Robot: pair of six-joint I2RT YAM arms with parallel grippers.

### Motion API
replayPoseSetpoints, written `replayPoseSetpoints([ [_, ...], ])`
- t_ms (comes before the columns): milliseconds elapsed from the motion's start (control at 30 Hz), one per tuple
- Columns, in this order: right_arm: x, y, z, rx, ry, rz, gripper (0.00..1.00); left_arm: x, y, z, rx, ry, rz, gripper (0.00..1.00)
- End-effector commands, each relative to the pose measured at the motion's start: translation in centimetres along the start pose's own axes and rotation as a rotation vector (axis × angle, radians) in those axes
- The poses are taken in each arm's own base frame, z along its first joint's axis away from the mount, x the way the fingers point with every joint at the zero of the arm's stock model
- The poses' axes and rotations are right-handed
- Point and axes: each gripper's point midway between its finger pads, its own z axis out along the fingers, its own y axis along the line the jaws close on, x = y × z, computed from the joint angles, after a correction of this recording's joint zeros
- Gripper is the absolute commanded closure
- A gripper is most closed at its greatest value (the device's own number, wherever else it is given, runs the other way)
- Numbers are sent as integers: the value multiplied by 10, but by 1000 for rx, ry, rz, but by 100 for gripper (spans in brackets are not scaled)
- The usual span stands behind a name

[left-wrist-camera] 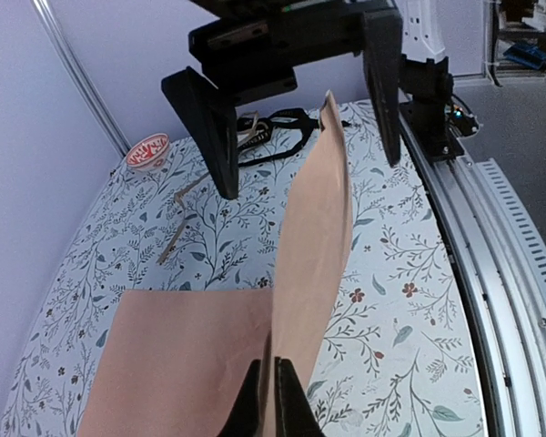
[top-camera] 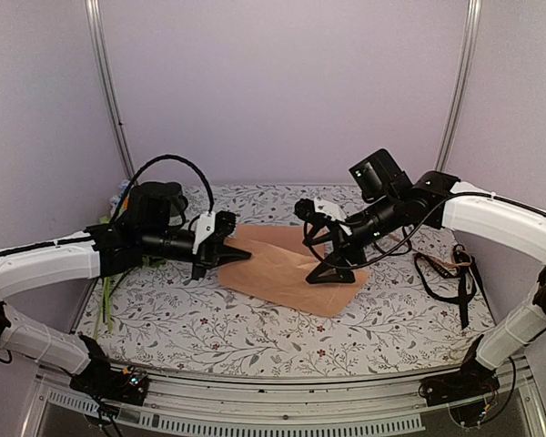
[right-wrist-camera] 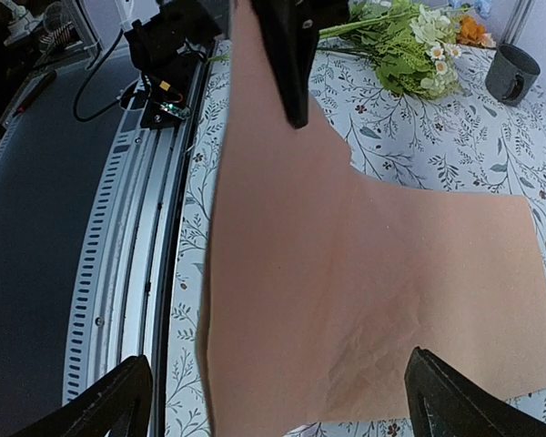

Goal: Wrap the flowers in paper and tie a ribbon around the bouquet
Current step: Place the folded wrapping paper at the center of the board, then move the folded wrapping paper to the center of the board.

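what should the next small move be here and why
Probably open the left gripper to let go of the paper. The left gripper is shut on one edge and holds it raised, while the right jaws stand open astride the sheet. A release would likely let it unfold flat on the table.

Count on table: paper sheet (top-camera: 291, 269) ×1; flower bunch (right-wrist-camera: 409, 45) ×1; black ribbon (top-camera: 464, 305) ×1; tan cord (left-wrist-camera: 175, 238) ×1; mug (right-wrist-camera: 512, 73) ×1; small red-and-white bowl (left-wrist-camera: 149, 151) ×1; grippers ×2: left gripper (top-camera: 239, 256), right gripper (top-camera: 320, 255)
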Motion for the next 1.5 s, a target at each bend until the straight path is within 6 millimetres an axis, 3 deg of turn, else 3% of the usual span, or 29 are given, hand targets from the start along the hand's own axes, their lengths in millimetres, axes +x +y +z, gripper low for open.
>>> replayPoseSetpoints([
  [0,-35,20,-40,-114,-154,6,1,17,-28,16,-6,103,83,100],
  [167,-50,38,-56,-223,-241,-7,0,47,-72,32,88,178,131,100],
  [233,-48,24,-49,-163,-229,20,0,60,-91,37,163,218,93,100],
  [300,-31,-10,-32,-18,-166,133,0,72,-108,41,227,265,49,100],
  [333,-20,-30,-24,59,-130,183,0,77,-117,43,262,285,24,91],
  [367,-8,-46,-17,112,-98,247,0,81,-125,44,296,303,-14,71],
  [400,4,-62,-10,155,-67,299,0,82,-131,46,327,318,-51,43],
  [433,16,-78,-3,206,-33,368,0,83,-136,46,356,333,-89,28],
  [533,57,-112,22,327,86,529,2,80,-140,45,396,362,-158,17],
  [567,70,-122,29,365,124,565,3,76,-141,43,402,354,-160,5],
  [600,86,-132,34,419,169,612,4,71,-141,41,407,340,-160,2],
  [700,124,-148,52,497,280,731,7,55,-139,32,415,287,-162,1],
  [800,138,-155,62,524,294,772,8,44,-124,17,397,194,-214,1],
  [867,146,-156,70,523,295,784,8,50,-93,13,250,168,-268,1],
  [967,164,-160,79,551,329,805,9,88,-14,5,-166,239,-444,3],
  [1000,171,-162,81,569,346,811,9,103,7,-2,-262,266,-528,9],
  [1100,194,-174,84,652,406,819,9,146,52,-25,-464,321,-798,23],
  [1233,214,-198,88,766,469,797,8,187,62,-28,-530,406,-955,26],
  [1400,224,-245,94,876,482,781,7,219,73,-23,-582,491,-1042,23],
  [1467,244,-261,103,902,501,814,7,229,82,-27,-629,506,-1055,22],
])
